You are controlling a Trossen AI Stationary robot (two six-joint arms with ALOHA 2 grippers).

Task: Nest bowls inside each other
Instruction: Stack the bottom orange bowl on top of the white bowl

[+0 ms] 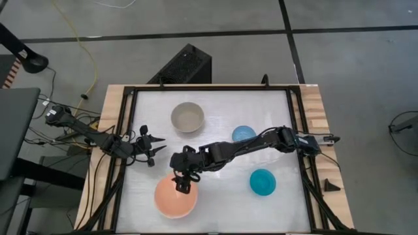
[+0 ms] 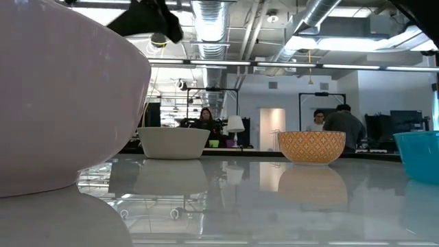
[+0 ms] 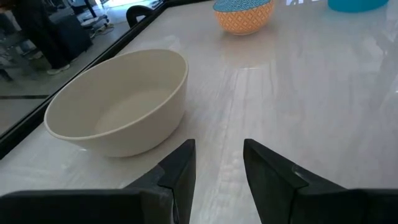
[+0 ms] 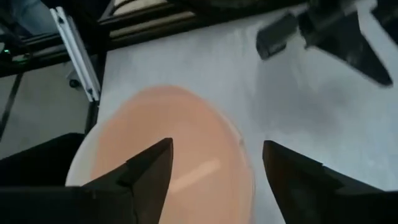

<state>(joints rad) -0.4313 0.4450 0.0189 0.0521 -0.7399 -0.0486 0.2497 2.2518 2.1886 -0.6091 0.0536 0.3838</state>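
Left gripper (image 1: 157,145) parked at the table's left edge, fingers (image 3: 180,171) parted, clasping nothing, pointed right across the table, the grey-beige bowl (image 1: 187,117) off to its left at the back. Just right of it, right gripper (image 1: 182,183) hanging over the near-left salmon-pink bowl (image 1: 175,197), jaws spread wide, released, above the bowl's far rim; a pale rim showing around the pink in the right wrist view, possibly a second bowl beneath, cannot tell. Farther right, light blue bowl (image 1: 243,134) partly under the right arm, orange-patterned outside. Teal bowl (image 1: 262,182) alone at near right.
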